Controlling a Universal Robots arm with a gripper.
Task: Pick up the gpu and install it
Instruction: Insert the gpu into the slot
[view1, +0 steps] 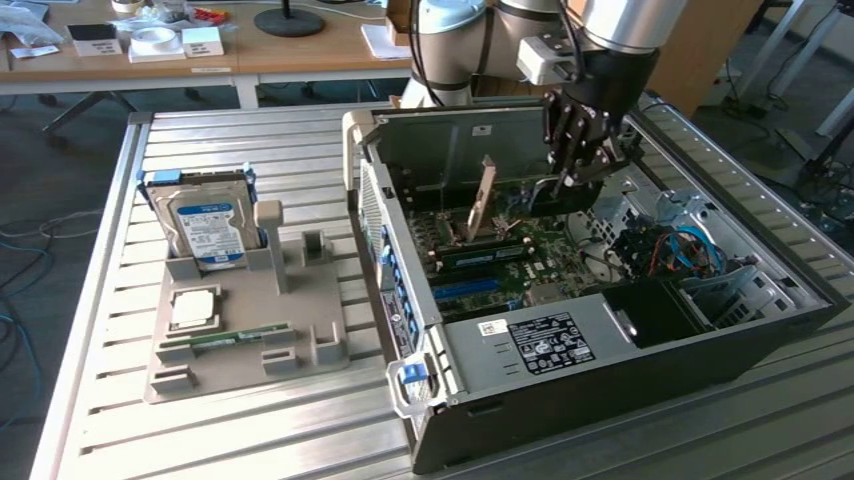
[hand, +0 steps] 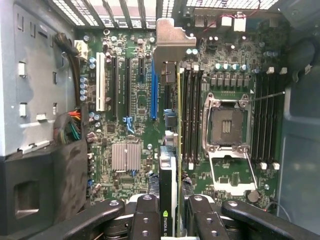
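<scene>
The tool (hand: 171, 207) pinches the gpu (hand: 168, 170), one finger (hand: 147, 210) on each face. The card juts edge-on from the tool over the motherboard (hand: 127, 95), inside the open computer case (view1: 641, 350) on the desk (view1: 94, 330), its metal bracket (hand: 170, 37) farthest from the tool

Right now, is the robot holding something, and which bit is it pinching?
The gripper holds the gpu, pinching its two flat faces at the end opposite the metal bracket.

Silver hard drive (view1: 210, 225) upright in grey tray (view1: 315, 308); open computer case (view1: 694, 372), empty CPU socket (hand: 227, 125).
</scene>
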